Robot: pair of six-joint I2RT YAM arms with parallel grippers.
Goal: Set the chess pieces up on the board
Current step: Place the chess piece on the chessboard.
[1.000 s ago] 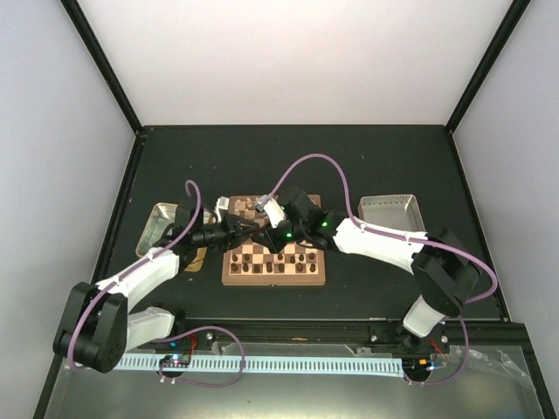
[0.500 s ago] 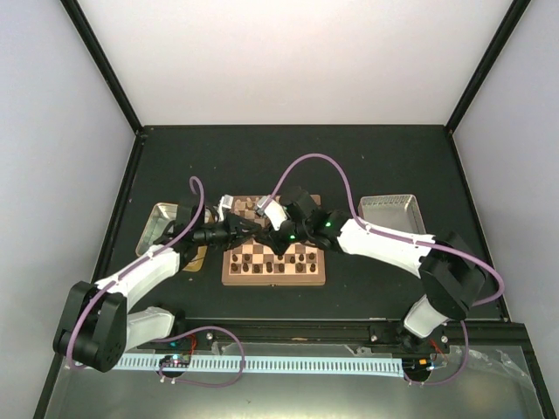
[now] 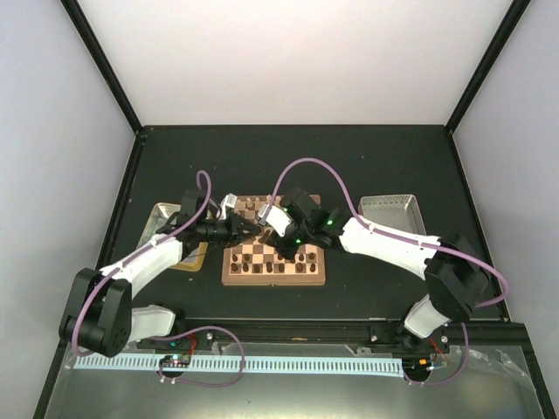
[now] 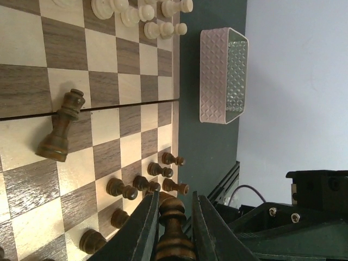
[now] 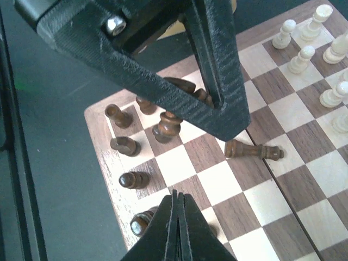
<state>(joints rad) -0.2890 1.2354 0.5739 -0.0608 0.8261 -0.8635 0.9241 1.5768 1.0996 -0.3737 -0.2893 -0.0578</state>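
- left fingers [image 4: 142, 231] pinching a dark piece [image 4: 173, 228] over the board [image 3: 271, 279]
- right fingers [image 5: 166, 236] squeezed together, empty, also above the board
- second dark piece [image 5: 254, 150] lies tipped over mid-board (cream ones [image 4: 166, 28] standing at one end)

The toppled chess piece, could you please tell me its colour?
Dark brown; the toppled piece shows best in the right wrist view.
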